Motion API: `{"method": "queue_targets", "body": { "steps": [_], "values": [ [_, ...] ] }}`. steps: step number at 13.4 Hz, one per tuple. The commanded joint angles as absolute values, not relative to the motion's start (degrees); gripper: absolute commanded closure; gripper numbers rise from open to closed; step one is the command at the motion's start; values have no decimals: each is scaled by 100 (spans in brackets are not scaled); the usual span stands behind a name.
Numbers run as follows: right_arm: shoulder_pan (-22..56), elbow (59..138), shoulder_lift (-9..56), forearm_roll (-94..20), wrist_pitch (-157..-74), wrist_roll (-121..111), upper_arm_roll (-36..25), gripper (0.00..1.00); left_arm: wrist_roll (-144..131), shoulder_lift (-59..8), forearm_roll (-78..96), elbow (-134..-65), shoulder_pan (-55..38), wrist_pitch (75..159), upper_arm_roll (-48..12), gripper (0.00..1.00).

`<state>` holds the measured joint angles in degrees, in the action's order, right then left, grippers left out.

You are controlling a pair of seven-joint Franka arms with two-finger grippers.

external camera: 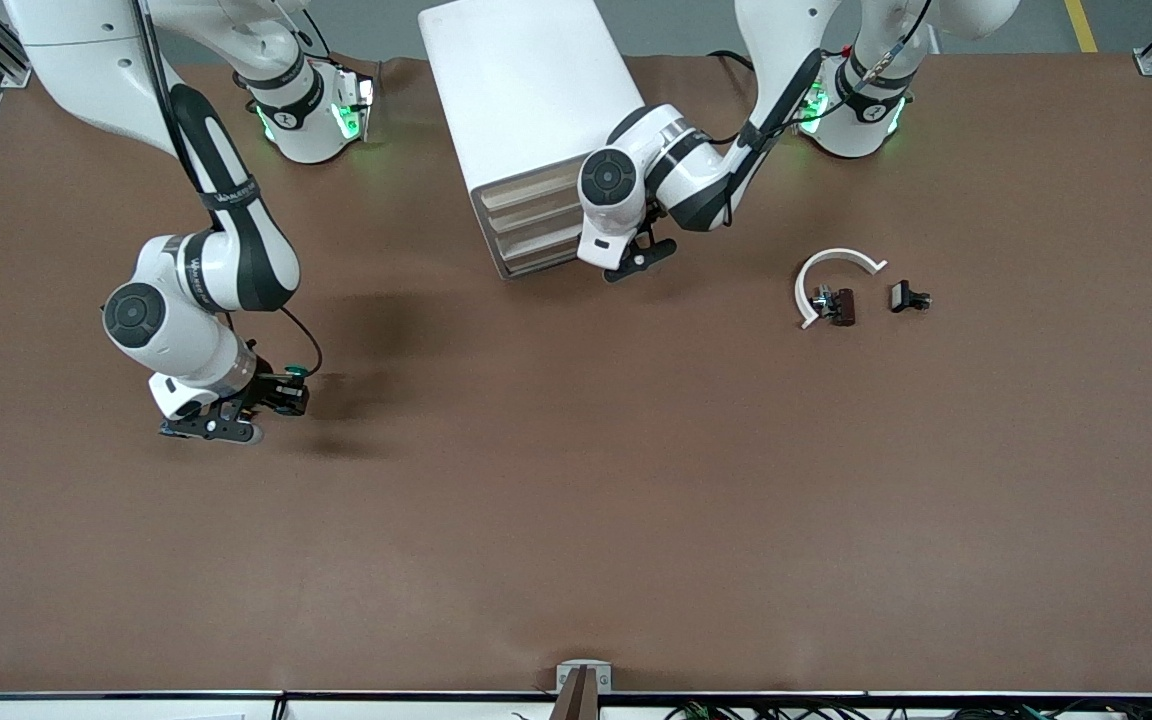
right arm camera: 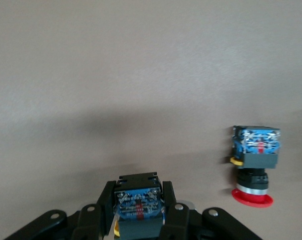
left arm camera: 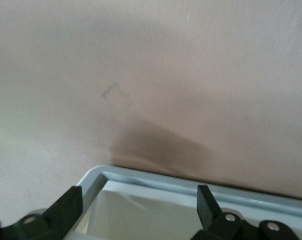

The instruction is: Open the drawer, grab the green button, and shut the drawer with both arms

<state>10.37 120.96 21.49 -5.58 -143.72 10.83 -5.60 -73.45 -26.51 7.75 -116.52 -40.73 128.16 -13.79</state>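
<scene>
Risks: the button (right arm camera: 138, 200) is pinched by its bluish base only, so a jolt could twist it loose. It would drop on the tabletop (external camera: 576, 520) near the red-capped button (right arm camera: 254, 170) and get confused with it. At the cabinet (external camera: 526, 90), a skewed push could jam the drawer (left arm camera: 155, 176).

Pose: the right gripper (external camera: 276, 398) is clamped on the button, low over the tabletop toward the right arm's end. The left gripper (external camera: 641, 258) is spread wide and holds nothing, fingers straddling the drawer's rim at the cabinet front, mid-table by the base edge. Can't tell if the drawer is fully in.
</scene>
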Motion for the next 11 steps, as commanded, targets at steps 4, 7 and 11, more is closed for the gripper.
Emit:
{"method": "queue_targets", "body": {
  "steps": [4,7,11],
  "values": [
    [914,12086,2320,-449,-14678,1204,-729,100,-6936,-2610,449,-10426,-2727,12070,-1397,0],
    [923,11787,2522,-316,-14660,1204,-800,100,-6645,-2532,72,-9845,-2076,11463,-1397,0],
    [923,11435,2873,-334,-14651,1291,-791,100,-6487,-2075,-220,-9493,-1242,11014,-1397,0]
  ]
}}
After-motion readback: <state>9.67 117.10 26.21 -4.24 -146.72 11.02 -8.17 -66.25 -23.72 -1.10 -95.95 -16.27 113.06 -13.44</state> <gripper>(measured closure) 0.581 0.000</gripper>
